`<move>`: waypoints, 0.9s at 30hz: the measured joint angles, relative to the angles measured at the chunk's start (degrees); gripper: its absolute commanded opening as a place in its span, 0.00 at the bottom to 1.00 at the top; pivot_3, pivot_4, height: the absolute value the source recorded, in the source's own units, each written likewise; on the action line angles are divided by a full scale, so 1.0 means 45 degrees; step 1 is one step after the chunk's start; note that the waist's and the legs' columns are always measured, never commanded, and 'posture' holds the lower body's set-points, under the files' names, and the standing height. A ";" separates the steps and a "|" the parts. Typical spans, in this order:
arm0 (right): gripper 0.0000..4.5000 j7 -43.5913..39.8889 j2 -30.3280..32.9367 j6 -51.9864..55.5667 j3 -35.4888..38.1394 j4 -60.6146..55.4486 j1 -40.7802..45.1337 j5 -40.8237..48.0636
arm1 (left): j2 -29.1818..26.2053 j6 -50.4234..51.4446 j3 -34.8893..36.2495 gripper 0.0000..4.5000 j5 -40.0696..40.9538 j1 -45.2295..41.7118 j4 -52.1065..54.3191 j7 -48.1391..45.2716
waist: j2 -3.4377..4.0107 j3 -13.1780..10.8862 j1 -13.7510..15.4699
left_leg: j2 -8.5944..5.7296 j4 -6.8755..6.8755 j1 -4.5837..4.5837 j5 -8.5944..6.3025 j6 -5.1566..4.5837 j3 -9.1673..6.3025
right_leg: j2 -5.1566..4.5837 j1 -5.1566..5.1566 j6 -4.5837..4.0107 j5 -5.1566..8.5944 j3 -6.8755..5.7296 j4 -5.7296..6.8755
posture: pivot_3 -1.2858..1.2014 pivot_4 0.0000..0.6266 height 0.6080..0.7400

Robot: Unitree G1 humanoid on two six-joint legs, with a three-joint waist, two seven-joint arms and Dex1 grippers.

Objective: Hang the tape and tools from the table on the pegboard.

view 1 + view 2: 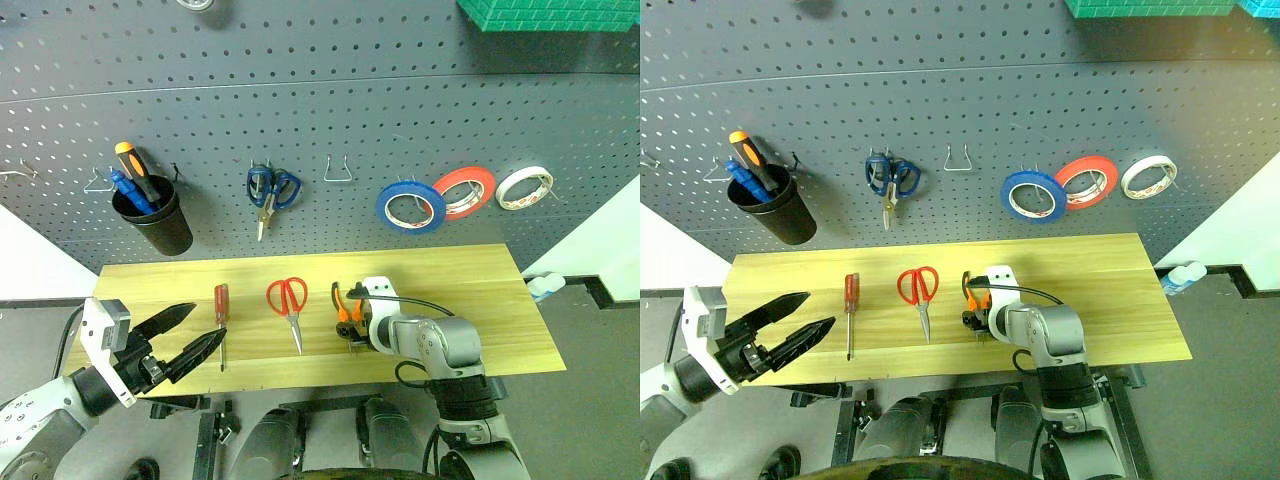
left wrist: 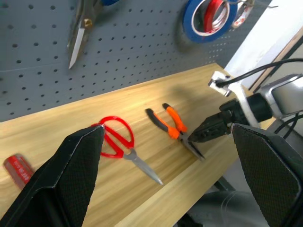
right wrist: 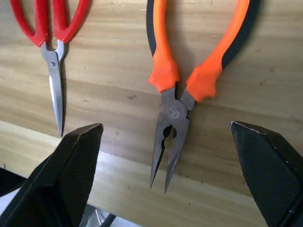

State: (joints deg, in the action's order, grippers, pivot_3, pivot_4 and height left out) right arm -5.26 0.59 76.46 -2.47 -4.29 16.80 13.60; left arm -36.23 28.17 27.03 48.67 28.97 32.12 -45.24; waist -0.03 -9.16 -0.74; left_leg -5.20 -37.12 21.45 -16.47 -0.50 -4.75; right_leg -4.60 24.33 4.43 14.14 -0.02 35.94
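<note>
Blue tape (image 1: pixel 410 206) was already up on a pegboard (image 1: pixel 320 120) hook, just left of the red-orange roll (image 1: pixel 464 191), so that item looked done. Three tools lay flat on the tabletop (image 1: pixel 520 340), well apart from each other, probably spaced so each can be picked singly.

Landmark = pliers (image 3: pixel 182 90):
- Red scissors (image 1: pixel 288 305) lay just left of the pliers, blades toward the front edge.
- Red screwdriver (image 1: pixel 221 322) lay further left, beyond the scissors.
- Pliers' tips pointed at the front edge, handles toward the pegboard.

Right tool (image 3: pixel 165 156) hovered directly over the pliers, fingers spread wide either side of the pivot, gripping nothing. Pitched down at them, so my read is the pliers go next.

Left tool (image 1: pixel 183 335) sat off the front-left corner, also spread wide and empty, near the screwdriver tip, not touching. Likely parked.

Empty wire hook (image 1: pixel 340 170) sat above the pliers, a plausible target.
</note>
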 measured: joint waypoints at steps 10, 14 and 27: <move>1.00 0.0105 -0.0078 -0.1023 -0.0414 0.0877 0.0238 -0.0392 | -0.0075 0.0050 0.0573 1.00 0.0062 0.0234 -0.0013 -0.0195 | -0.0040 -0.0207 -0.0005 | 0.0001 0.0016 0.0013 -0.0001 0.0000 -0.0003 | 0.0000 0.0011 0.0001 -0.0001 -0.0006 -0.0026 | 0.53 0.29 0.97; 1.00 0.0381 -0.0404 -0.1570 -0.0138 0.1717 0.0892 -0.0602 | -0.0077 0.0057 0.0724 1.00 0.0139 0.0403 0.0168 -0.0210 | -0.0042 -0.0251 -0.0006 | 0.0002 0.0022 0.0017 -0.0001 0.0001 -0.0005 | 0.0000 0.0015 0.0001 -0.0001 -0.0007 -0.0033 | 0.54 0.30 0.97; 1.00 0.0697 -0.0797 -0.2217 -0.0070 0.2851 0.1405 -0.0938 | -0.0071 0.0350 0.1155 1.00 0.0854 0.0921 0.1164 -0.0128 | -0.0018 -0.0276 0.0002 | 0.0003 0.0047 0.0047 -0.0008 -0.0010 -0.0015 | 0.0001 0.0025 -0.0001 -0.0003 -0.0023 -0.0103 | 0.54 0.29 0.97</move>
State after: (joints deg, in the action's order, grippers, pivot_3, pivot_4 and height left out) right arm -2.12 -3.00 66.48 -2.79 8.54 23.12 9.38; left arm -36.55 29.74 32.23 52.52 33.12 37.36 -45.82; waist -0.10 -10.40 -0.73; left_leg -5.19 -36.91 21.66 -16.51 -0.55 -4.82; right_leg -4.59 24.45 4.43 14.13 -0.12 35.47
